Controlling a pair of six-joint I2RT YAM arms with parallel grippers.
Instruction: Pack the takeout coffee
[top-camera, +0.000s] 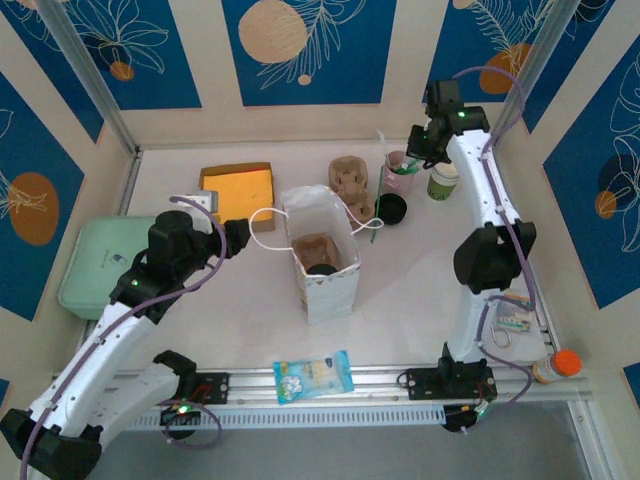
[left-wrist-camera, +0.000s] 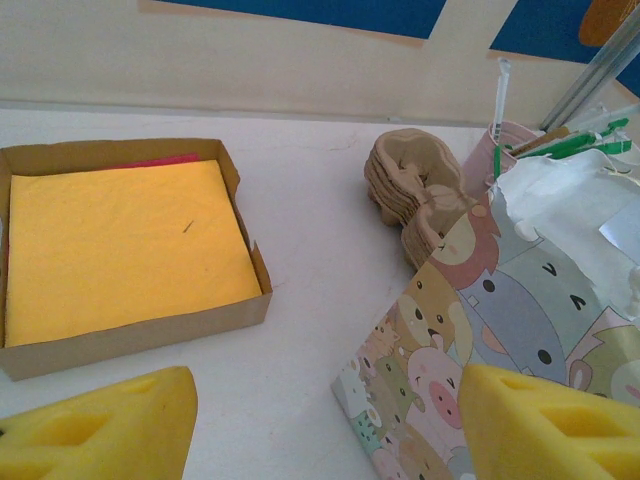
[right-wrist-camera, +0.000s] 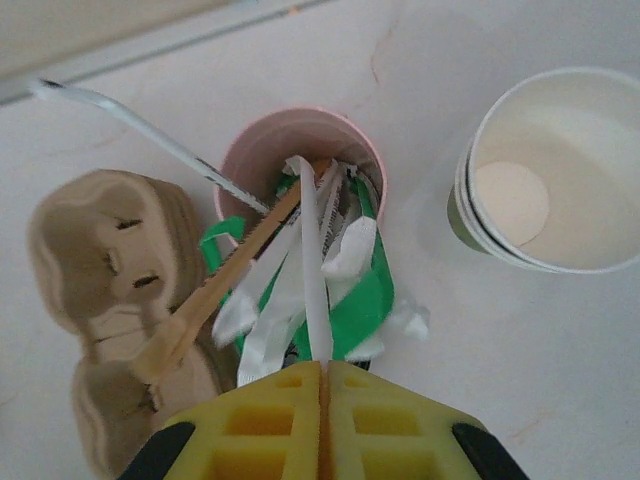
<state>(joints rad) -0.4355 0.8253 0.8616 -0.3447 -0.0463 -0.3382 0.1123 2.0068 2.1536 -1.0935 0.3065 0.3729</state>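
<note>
The takeout coffee cup stands upright at the back right, green-sided, white-rimmed and empty. Just left of it is a pink cup full of stirrers and packets. My right gripper hovers over that pink cup, shut on a thin white paper stick that rises out of it. Stacked brown pulp carriers lie left of the pink cup. One more carrier sits inside the open cartoon-print bag. Beside the bag's left face, my left gripper is open and holds nothing.
A cardboard box of yellow napkins sits at the back left. A pale green tray lies at the left edge. A round black lid rests by the bag. A snack packet and an orange-capped bottle are at the front.
</note>
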